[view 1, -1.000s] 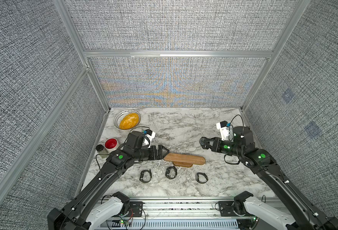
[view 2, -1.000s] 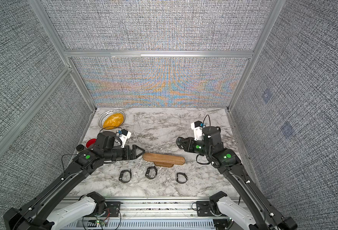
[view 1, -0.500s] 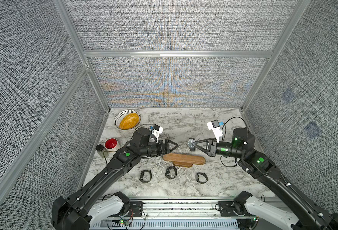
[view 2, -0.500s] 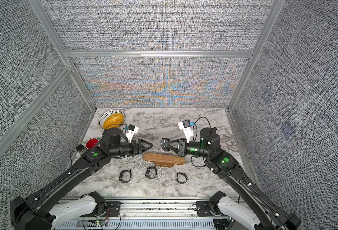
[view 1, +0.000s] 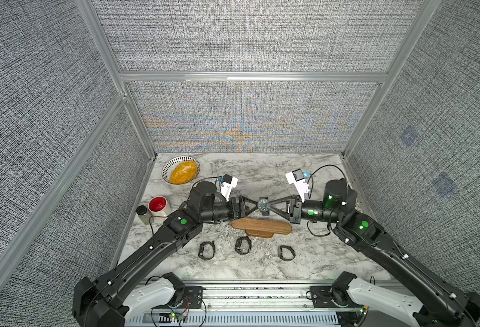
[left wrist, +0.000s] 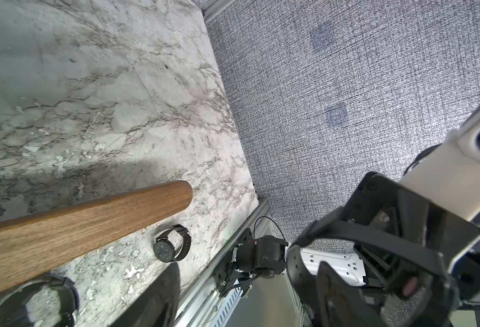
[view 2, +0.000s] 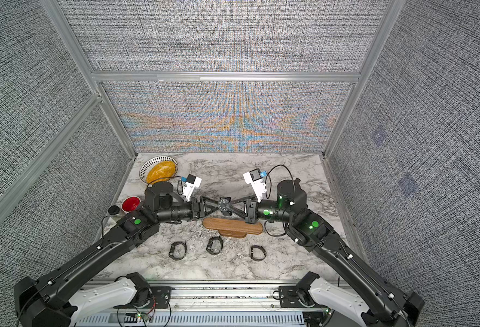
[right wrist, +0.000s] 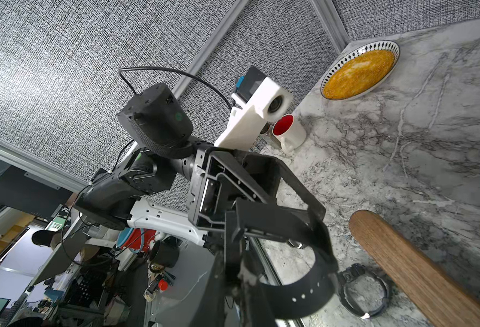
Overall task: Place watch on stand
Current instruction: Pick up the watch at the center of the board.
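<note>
A black watch [view 1: 263,204] [view 2: 224,204] hangs in the air just behind the stand [view 1: 261,225] [view 2: 233,225], a long brown wooden bar on a short base. My right gripper [view 1: 271,205] is shut on it from the right. In the right wrist view its strap [right wrist: 315,286] loops out from that gripper [right wrist: 241,291]. My left gripper [view 1: 254,204] reaches the watch from the left with its jaws apart. In the left wrist view the strap [left wrist: 294,263] lies beside one of its fingers, near that gripper [left wrist: 247,305]; I cannot tell whether they touch. The stand's bar [left wrist: 77,223] [right wrist: 419,269] carries nothing.
Three more black watches [view 1: 206,250] [view 1: 243,245] [view 1: 286,252] lie on the marble in front of the stand. A patterned bowl of yellow food [view 1: 180,170], a red-lined mug [view 1: 158,205] and a small jar [view 1: 142,213] stand along the left wall.
Both arms have swung inward and now meet tip to tip above the stand. The right one brought the watch with it. The left jaws have narrowed.
</note>
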Controlling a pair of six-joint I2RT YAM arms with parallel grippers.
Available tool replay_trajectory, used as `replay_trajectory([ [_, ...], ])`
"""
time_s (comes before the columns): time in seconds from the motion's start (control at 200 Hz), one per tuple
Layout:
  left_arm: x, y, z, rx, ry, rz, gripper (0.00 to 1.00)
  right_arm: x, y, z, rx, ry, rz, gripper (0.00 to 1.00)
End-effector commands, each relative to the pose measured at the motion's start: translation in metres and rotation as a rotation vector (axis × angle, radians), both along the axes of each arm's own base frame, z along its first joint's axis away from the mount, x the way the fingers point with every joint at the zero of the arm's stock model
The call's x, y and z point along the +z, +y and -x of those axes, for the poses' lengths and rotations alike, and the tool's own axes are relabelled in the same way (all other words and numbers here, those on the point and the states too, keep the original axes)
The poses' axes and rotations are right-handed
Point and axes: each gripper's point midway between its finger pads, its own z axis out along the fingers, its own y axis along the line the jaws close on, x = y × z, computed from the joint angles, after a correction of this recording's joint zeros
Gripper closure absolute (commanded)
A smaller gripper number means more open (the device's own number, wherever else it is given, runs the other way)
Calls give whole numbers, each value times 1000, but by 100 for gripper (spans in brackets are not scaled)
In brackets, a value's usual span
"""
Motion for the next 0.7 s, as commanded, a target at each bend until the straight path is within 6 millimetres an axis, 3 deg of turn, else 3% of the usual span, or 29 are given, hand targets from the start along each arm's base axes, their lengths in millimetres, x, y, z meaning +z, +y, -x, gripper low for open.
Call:
replay_trajectory([
  [0.0,12,-5,4,-32,-31,42,25,11,3,0,6,-32,-38,100],
  [0.235,9,-11,13,-76,-33,44,31,13,6,0,16,-33,-48,100],
  [0.691,23,-19,20,-113,-61,113,42,13,13,6,68,-23,-65,100],
])
